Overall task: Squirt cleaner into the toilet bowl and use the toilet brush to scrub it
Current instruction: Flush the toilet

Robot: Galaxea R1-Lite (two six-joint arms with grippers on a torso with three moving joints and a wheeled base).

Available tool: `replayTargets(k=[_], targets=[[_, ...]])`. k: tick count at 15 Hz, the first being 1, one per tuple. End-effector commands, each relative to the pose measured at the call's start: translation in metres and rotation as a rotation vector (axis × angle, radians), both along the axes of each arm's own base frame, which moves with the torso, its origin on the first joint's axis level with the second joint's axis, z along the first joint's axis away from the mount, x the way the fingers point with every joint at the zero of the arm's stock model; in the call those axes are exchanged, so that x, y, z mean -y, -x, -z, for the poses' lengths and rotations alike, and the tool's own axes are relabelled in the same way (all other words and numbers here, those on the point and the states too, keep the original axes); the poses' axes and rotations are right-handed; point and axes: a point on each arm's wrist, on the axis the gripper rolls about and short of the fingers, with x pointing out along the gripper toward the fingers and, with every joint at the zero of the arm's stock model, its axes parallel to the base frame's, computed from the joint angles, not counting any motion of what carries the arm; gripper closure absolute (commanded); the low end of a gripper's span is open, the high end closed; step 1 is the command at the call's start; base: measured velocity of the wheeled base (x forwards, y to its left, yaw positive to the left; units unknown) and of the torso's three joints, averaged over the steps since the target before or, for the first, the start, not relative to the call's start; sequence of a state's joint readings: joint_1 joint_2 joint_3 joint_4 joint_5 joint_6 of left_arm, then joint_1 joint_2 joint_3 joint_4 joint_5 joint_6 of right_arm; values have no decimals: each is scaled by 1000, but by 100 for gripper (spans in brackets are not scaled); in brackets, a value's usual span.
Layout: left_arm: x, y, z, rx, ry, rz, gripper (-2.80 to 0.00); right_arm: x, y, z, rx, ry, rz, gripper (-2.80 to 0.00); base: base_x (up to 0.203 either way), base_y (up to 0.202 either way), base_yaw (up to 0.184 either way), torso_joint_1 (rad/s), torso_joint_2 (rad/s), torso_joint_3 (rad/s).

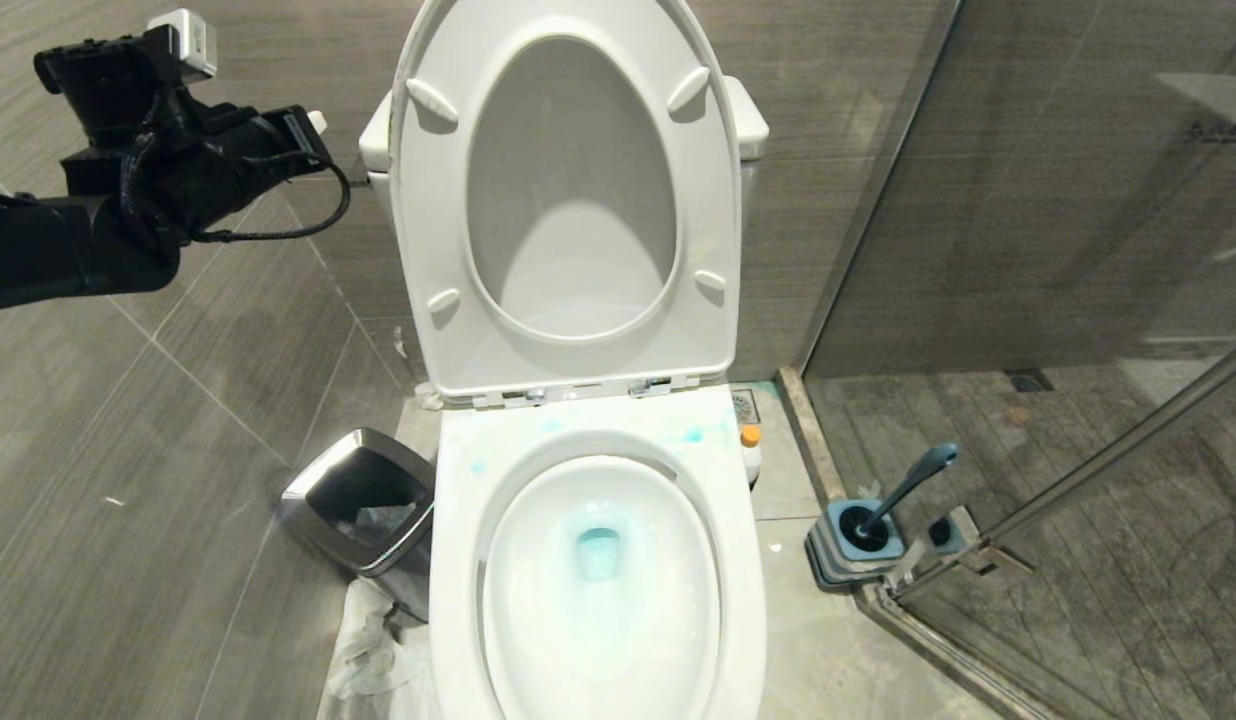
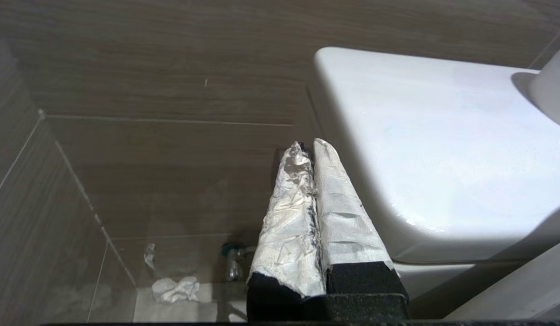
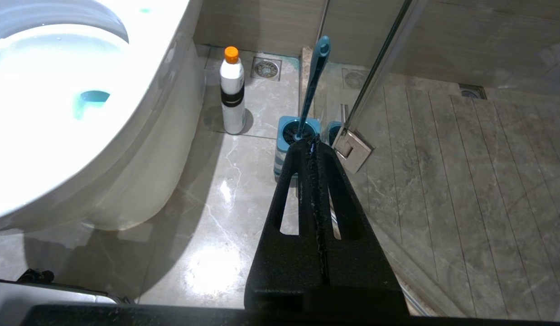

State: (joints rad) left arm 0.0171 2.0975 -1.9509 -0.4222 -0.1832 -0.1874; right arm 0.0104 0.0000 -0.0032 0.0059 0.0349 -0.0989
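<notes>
Grey tiled bathroom floor (image 1: 158, 520), seen from above. Nearest, toilet bowl (image 1: 458, 560) with seat and lid raised, cleaner (image 1: 598, 550) tinting the water turquoise, pale blue smears on the rim. Beside it right, toilet brush (image 1: 903, 490) leaning in its holder (image 1: 848, 555); right tool (image 3: 312, 144) pressed together, empty, above it. Farther left, left tool (image 2: 309, 145) pressed together, empty, raised beside the cistern (image 2: 443, 149).
</notes>
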Motion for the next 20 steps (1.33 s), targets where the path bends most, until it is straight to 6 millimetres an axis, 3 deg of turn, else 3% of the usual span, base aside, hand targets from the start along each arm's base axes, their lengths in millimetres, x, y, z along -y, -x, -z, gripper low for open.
replayTargets(k=[1,9,20], targets=[[5,-4,4,0,0,13,0,0,0,0,-2,1,-1,0,0,0,0,0,0,0],[11,-15,19,-21,-39,14,0,0,0,0,-2,1,-1,0,0,0,0,0,0,0],[24,-41,60,-100,-98,27,0,0,0,0,-2,1,-1,0,0,0,0,0,0,0]])
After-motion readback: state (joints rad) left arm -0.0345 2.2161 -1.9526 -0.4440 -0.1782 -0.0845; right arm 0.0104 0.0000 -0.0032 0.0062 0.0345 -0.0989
